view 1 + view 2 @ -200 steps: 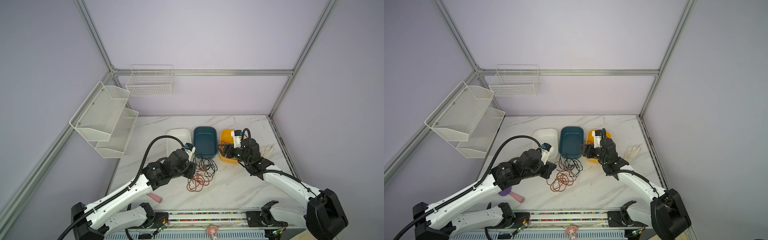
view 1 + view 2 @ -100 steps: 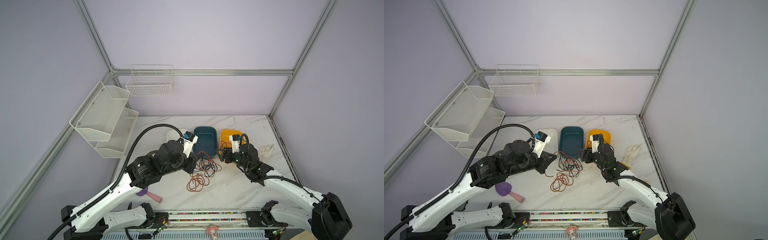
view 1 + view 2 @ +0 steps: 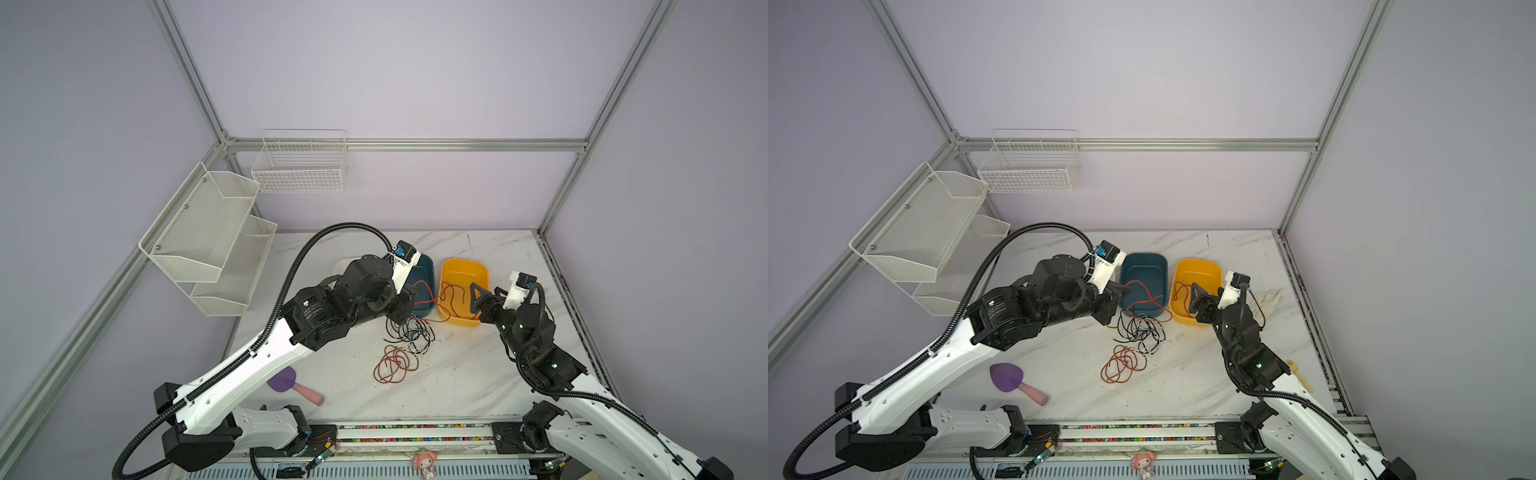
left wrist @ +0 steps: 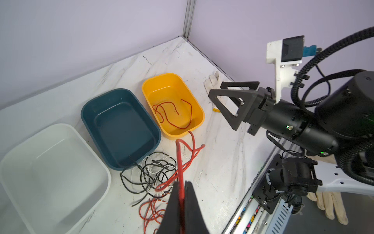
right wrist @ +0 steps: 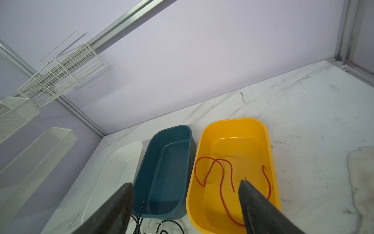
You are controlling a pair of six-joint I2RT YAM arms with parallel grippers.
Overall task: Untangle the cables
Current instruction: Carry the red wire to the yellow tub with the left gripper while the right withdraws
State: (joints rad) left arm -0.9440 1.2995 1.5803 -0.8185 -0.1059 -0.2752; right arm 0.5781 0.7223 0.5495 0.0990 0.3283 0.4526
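Early, I judge: one red cable (image 5: 221,178) lies freed in the yellow tub (image 5: 232,120) near the back edge of the counter (image 3: 457,395), the released right hand (image 4: 216,89) above it. The left hand (image 4: 183,184) is clenched on a second red cable (image 4: 179,160); black and white cables (image 4: 149,172) lie knotted mid-counter.

This is a robotics lab cell. Plain lilac walls (image 3: 374,75) are boxed in by aluminium struts (image 3: 399,144). A marble-look table (image 3: 478,374) fills the lower middle of the frame. Two robot arms (image 3: 257,365) rise from what looks like a mounting rail (image 3: 415,432), partly cut off at the bottom edge. A wire basket (image 3: 299,166) and mesh shelves (image 3: 208,232) hang at upper left.
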